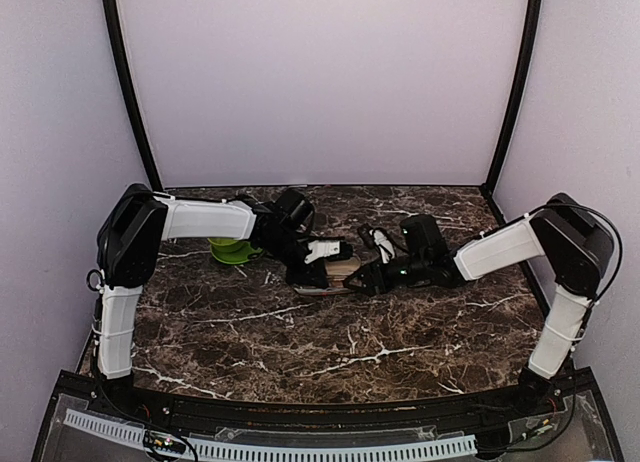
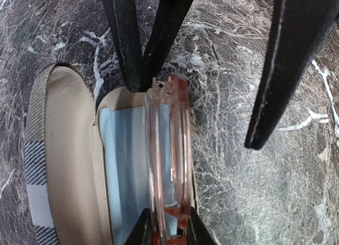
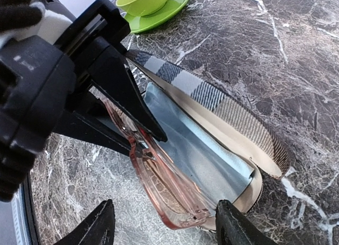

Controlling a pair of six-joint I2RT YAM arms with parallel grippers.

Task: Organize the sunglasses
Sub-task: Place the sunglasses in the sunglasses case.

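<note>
At mid-table: sunglasses (image 2: 169, 165), a clear pink frame, apparently folded, standing on edge in the tray of the open case (image 3: 212, 99) above the blue cloth (image 3: 206, 155); whether fully seated cannot be told.
Left gripper (image 2: 169, 232): clenched across one end of the frame.
Right gripper (image 3: 167, 226): released, fingers spread either side of the frame's other end, apparently touching nothing.
Handling: judged light; rigid but brittle plastic, smooth and probably slippery; lenses likely to scratch.
Hold point: the rim near a hinge, not the lens faces; a gentle squeeze should suffice.
Case behaviour: stiff shell, lid lying back; may slide on the marble table (image 1: 300, 352) if pushed.
Bystanders: green bowl (image 3: 143, 0) on its plate (image 3: 177, 6), well apart.
</note>
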